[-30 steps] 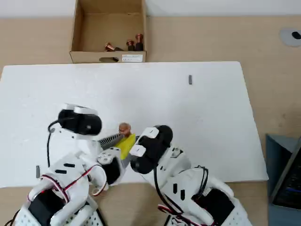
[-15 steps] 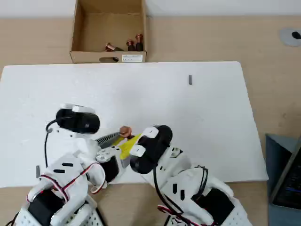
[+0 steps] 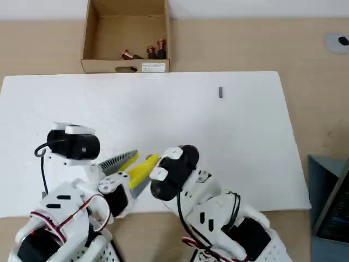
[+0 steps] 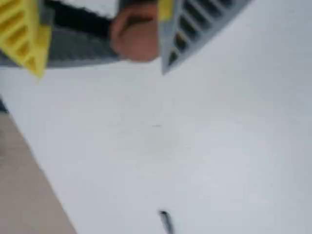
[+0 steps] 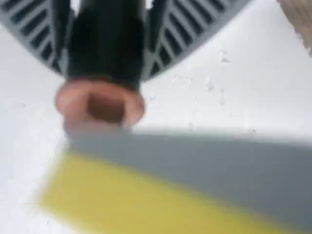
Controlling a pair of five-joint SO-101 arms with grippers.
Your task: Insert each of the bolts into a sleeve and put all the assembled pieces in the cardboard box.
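From where I stood, the right pincer (image 5: pixel 102 68) was clamped shut on a piece (image 5: pixel 100 105). The piece was black in the body, with a copper end poking out past the jaw tips. It was held low over the near middle of the white mat (image 3: pixel 229 142).

The left pincer (image 3: pixel 143 159) stood wide open just left of it and gripped nothing. Its yellow finger (image 4: pixel 22 34) and grey finger (image 4: pixel 195 24) were well spread. The copper end sat between them, close by the grey one, though I could not tell whether they touched. From the right arm's side, one of those fingers lay crosswise just in front of the copper end.

The box (image 3: pixel 90 33) stood at the far left on the bare bench (image 3: pixel 311 82), just beyond the mat's far edge. A few copper-and-dark pieces (image 3: pixel 147 53) were huddled in its near right corner.

A small dark part (image 3: pixel 220 92) lay alone on the mat toward the far right, well apart from both arms. A second dark part (image 3: pixel 43 198) lay at the mat's near left edge, beside the left arm.
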